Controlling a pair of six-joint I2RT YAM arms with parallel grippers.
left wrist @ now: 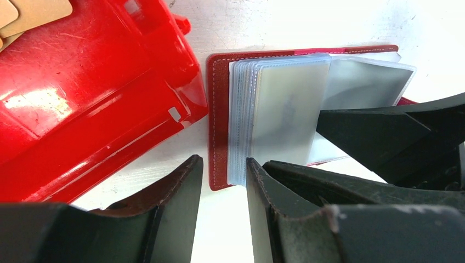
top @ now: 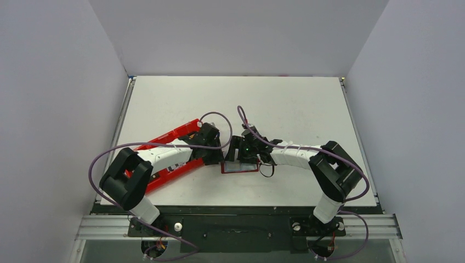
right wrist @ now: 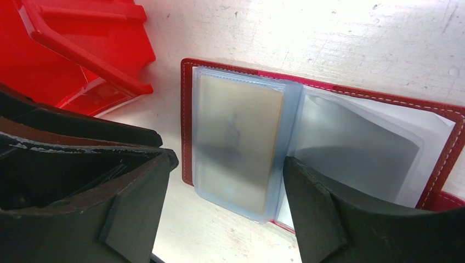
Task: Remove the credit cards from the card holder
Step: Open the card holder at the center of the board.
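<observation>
A white, scuffed table (top: 285, 104) fills a booth of plain pale walls (top: 236, 33), with a metal rail (top: 241, 224) along the near edge where both arms are bolted. From above, the arms reach in towards each other and meet near the middle of the near half. The card holder (top: 239, 168) shows there only as a small red-edged patch, largely covered by the black wrists. The red plastic tray (top: 181, 131) lies at a slant under the left arm.

The wrist cameras give what the overhead view hides. The card holder lies open and flat on the table, just beside the tray's corner. Its dark-red stitched cover faces down and its clear sleeves (left wrist: 279, 109) fan upward. The left wrist view alone catches tan cards (left wrist: 33, 13) lying in the tray at the far corner of the picture. The left gripper (left wrist: 224, 163) has its fingers apart, with the cover's near corner and bare table showing in the gap, and it grips nothing.

Both wrist views show a credit card (right wrist: 238, 142), gold-tan and blurred, behind the frosted top sleeve of the left-hand stack. The right gripper (right wrist: 227, 161) is spread wide, one finger at each side of that stack. The right-side finger overlaps the loose sleeves of the other half, and whether it touches them cannot be told.
</observation>
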